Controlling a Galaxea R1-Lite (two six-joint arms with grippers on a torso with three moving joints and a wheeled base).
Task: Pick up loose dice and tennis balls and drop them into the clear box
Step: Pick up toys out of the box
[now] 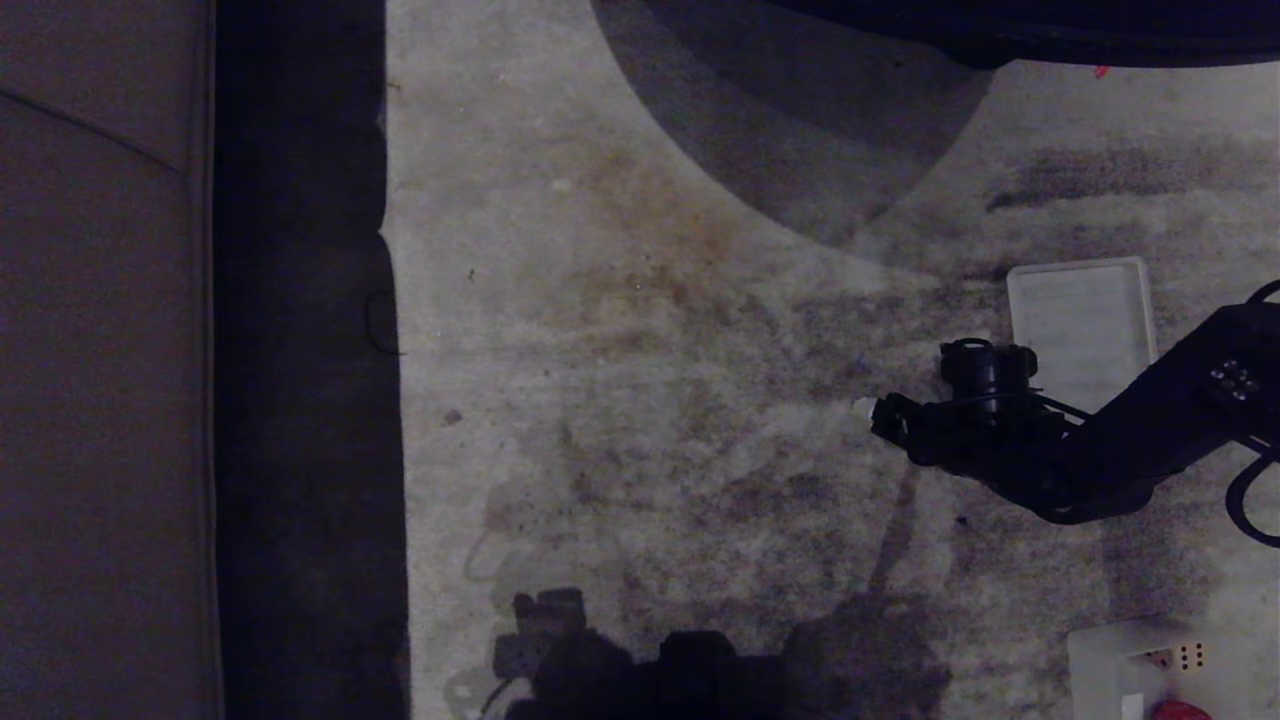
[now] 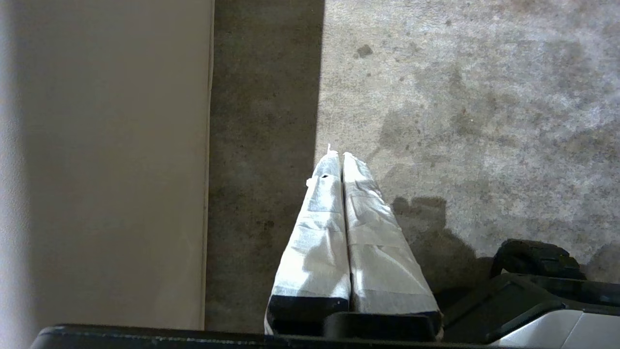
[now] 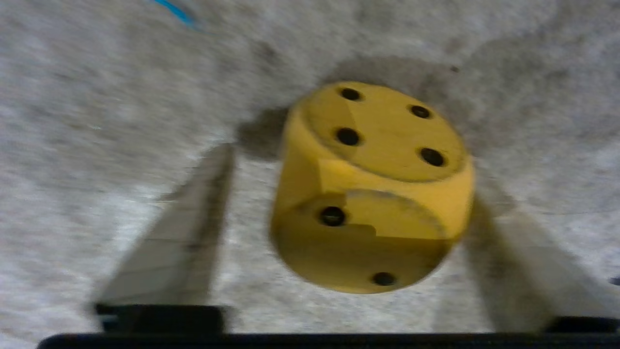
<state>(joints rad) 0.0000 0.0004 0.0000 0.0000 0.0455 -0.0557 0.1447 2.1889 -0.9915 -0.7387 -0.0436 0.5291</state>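
Two fingers of right pincer point(image 3: 339, 232) spread wide, straddling yellow die point(image 3: 373, 189) on carpet point(image 3: 97, 97); contact unclear.

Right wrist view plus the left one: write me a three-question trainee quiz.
1. True or false: the left gripper has its jaws open.
2. How many dots show on the top face of the yellow die? A two, B four, C six.
3. Fill in: the die sits on the floor ___ the open jaws of the right gripper.
Key: 1 false, they are pressed together; 2 B; 3 between.
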